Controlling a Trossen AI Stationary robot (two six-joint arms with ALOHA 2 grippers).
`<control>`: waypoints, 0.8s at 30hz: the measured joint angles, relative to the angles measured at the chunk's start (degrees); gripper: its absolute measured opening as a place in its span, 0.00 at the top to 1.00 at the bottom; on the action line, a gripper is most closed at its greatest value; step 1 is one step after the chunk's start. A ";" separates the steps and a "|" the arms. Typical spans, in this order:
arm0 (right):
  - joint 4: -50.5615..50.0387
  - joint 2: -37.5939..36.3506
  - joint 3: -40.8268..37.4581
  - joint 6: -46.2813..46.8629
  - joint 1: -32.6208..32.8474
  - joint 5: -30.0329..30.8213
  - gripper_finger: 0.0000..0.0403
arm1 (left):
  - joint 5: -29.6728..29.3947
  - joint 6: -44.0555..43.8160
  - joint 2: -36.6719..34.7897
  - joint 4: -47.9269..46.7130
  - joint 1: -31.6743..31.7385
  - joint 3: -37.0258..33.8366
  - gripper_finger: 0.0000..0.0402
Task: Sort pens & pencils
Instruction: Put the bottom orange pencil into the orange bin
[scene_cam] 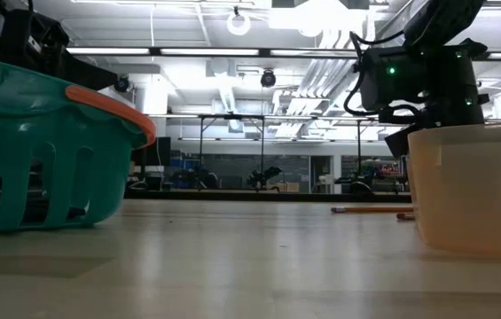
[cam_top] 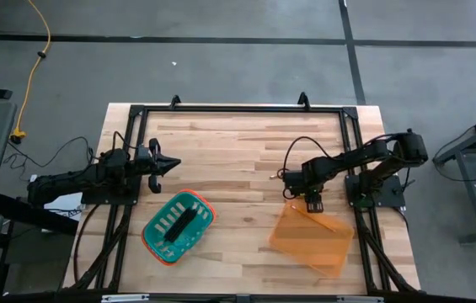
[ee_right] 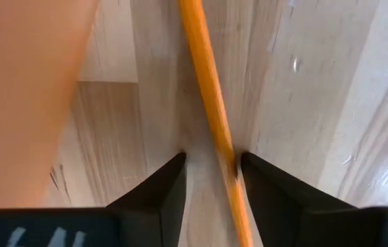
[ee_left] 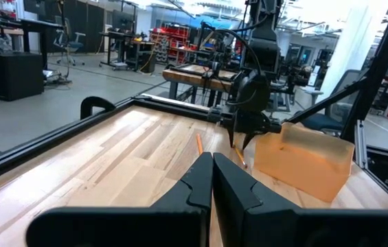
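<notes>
By orange bin [cam_top: 313,240]: R tool [ee_right: 212,180] pointing down, fingers apart astride pencil [ee_right: 207,96]; L tool [ee_left: 212,180] clenched, level.

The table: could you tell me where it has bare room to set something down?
The table is bare across its far half and between the teal basket and the orange bin. It is crowded by the bin's far corner, where the right gripper straddles a pencil; the left gripper waits raised beyond the basket.
</notes>
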 joint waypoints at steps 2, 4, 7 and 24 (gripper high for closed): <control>0.09 0.02 -0.02 -0.80 -0.08 0.21 0.68 | 0.00 0.00 -0.01 -0.01 0.00 0.00 1.00; 0.27 0.02 -0.04 -1.53 -0.08 0.54 0.73 | 0.00 0.02 0.01 0.01 0.01 0.00 1.00; 0.31 0.06 -0.09 -1.68 -0.10 1.01 0.82 | 0.01 -0.01 -0.01 0.00 0.01 0.00 1.00; -8.09 0.31 9.50 0.13 -0.21 3.69 0.99 | 0.02 0.02 0.01 -0.01 -0.01 0.00 1.00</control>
